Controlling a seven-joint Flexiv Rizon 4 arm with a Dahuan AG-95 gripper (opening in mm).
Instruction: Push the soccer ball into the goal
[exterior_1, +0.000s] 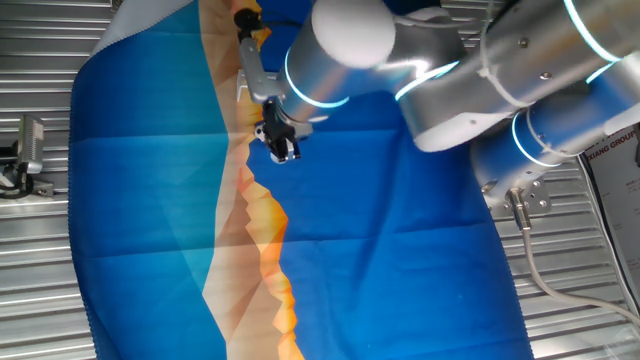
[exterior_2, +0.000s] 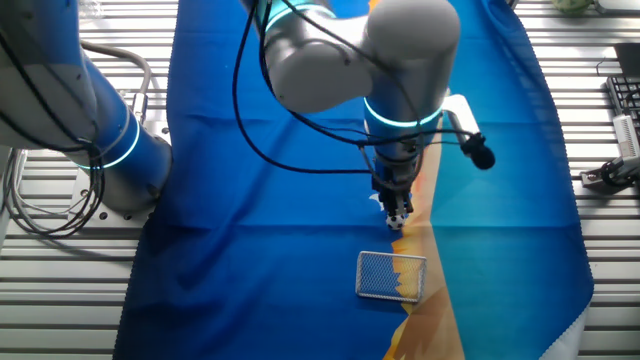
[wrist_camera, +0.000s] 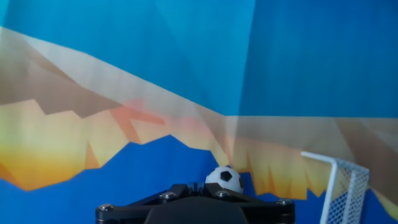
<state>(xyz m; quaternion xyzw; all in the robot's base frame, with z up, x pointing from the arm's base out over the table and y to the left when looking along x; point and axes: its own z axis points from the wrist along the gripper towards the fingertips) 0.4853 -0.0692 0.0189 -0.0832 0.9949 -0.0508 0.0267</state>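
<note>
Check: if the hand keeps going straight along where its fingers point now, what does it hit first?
Most likely the soccer ball, sitting right at the hand tips in the hand view. The goal stands off to the side of that line, not on it. Whether ball and fingers touch is unclear.

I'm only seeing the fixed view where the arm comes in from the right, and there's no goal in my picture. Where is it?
Observer: The other fixed view shows the goal on the blue cloth, just past the end effector and apart from it.
Operator: And the ball?
Observer: In the hand view the soccer ball sits right at the end effector's front edge.
Operator: Is it lined up with the goal?
Observer: Not quite. In the hand view the goal's frame stands to the right of the ball, with cloth showing between them.
</note>
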